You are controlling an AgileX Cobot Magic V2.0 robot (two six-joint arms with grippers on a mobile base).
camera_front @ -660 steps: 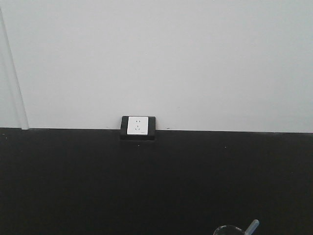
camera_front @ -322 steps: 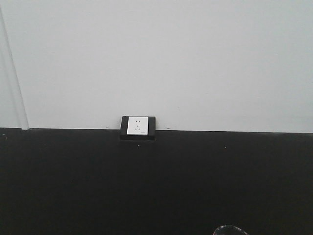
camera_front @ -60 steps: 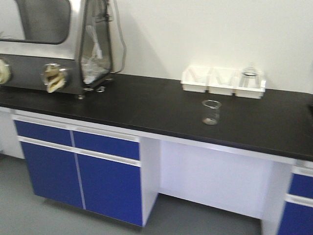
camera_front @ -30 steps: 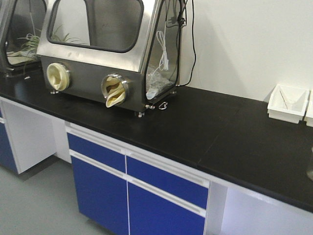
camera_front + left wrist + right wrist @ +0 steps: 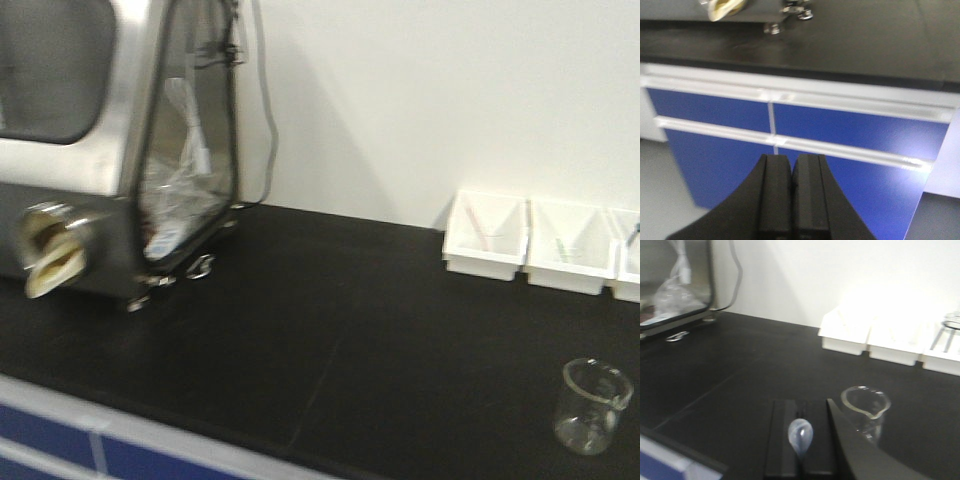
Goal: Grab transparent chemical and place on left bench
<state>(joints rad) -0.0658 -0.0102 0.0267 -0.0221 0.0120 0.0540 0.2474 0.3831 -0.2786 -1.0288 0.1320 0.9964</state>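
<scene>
A pale-blue translucent rod, the part of the transparent chemical that shows, sticks up toward the camera, pinched between the pads of my right gripper, which is shut on it. That gripper hovers over the black bench. Just right of it stands a small clear beaker with nothing in it; the front view shows this beaker at the lower right. My left gripper is shut with nothing between its pads, held in front of the blue drawers, above bench height.
A stainless glove box with a cable fills the bench's left end. Several white trays line the wall at the right, one with glassware. The bench's white front edge runs along the bottom.
The front view has swung right and closer to the bench: the glove box slid to the left edge, and more of the white trays and of the empty beaker has come into view.
</scene>
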